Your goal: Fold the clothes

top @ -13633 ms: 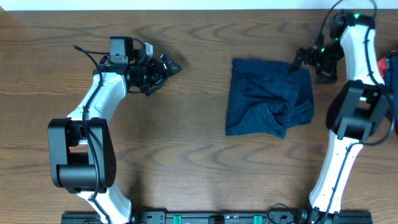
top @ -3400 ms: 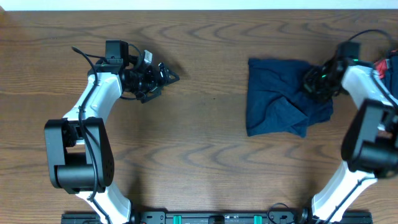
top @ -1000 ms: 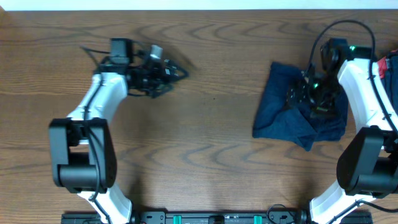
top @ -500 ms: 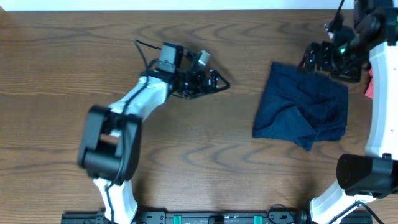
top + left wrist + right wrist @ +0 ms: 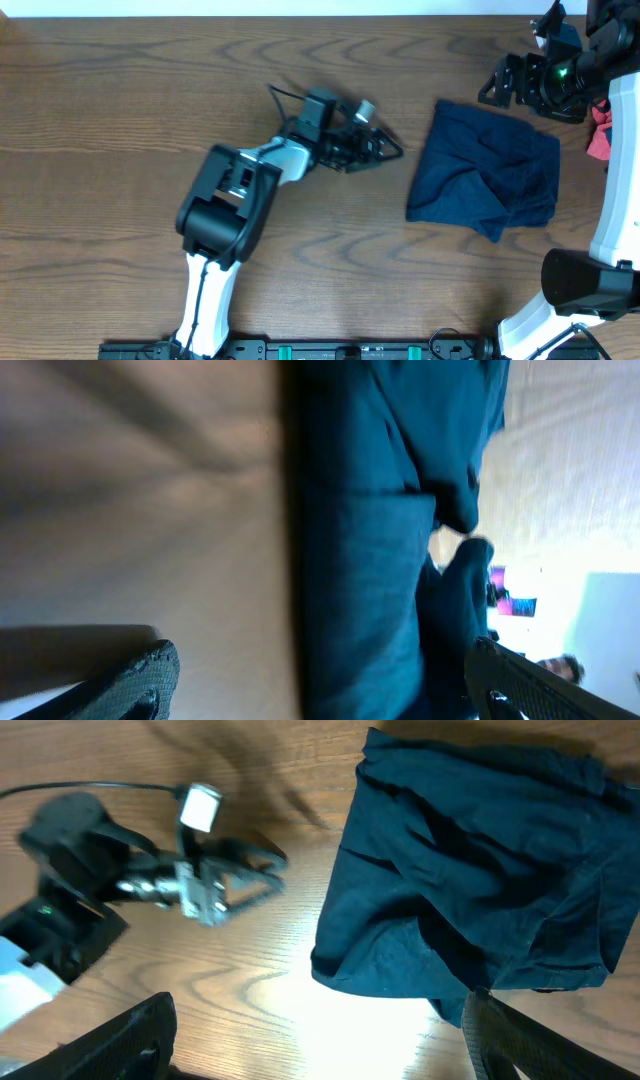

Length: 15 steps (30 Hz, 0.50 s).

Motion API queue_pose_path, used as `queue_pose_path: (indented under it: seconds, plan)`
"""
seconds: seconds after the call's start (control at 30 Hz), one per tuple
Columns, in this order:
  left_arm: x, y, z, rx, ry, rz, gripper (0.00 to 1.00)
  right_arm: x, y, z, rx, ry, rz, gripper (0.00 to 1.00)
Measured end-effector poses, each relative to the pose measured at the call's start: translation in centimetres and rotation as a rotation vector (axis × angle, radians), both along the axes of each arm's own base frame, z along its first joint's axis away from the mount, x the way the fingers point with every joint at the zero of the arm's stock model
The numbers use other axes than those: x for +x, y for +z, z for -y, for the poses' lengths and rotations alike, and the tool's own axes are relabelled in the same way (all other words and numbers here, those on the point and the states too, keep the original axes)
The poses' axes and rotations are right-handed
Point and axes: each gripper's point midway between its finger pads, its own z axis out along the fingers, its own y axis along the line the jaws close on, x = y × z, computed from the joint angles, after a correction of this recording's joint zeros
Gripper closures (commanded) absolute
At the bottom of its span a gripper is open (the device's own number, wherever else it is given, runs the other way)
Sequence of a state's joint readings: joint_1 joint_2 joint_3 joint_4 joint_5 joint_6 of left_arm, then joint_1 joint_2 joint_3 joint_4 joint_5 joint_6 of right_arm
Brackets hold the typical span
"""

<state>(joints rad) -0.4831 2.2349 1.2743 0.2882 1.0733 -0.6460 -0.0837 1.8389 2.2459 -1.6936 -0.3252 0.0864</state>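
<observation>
So, the clothes (image 5: 487,185) lie in a rumpled, loosely folded heap on the wooden table (image 5: 120,120), right of centre in the overhead view. The left gripper (image 5: 396,151) is just beside the heap's left edge, jaws spread wide and empty. The right gripper (image 5: 500,86) is at the upper right of the frame, by the heap's top edge, also spread and holding nothing.
</observation>
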Motion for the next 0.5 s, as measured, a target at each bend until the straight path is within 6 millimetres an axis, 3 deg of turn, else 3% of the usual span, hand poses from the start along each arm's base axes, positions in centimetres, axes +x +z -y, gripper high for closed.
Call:
queue_pose_path:
  seconds: [0.27, 0.43, 0.5]
  plan:
    - [-4.3, 0.1, 4.4, -0.001, -0.105, -0.004, 0.13, 0.0, 0.1, -0.4, 0.022, 0.007, 0.002, 0.11]
    - [-5.5, -0.1, 5.9, 0.014, -0.115, -0.001, 0.26, 0.0, 0.4, -1.1, 0.065, 0.019, 0.005, 0.12]
    - [-6.1, 0.0, 6.7, 0.012, -0.121, 0.004, 0.42, 0.0, 0.5, -1.3, 0.077, 0.023, 0.006, 0.12]
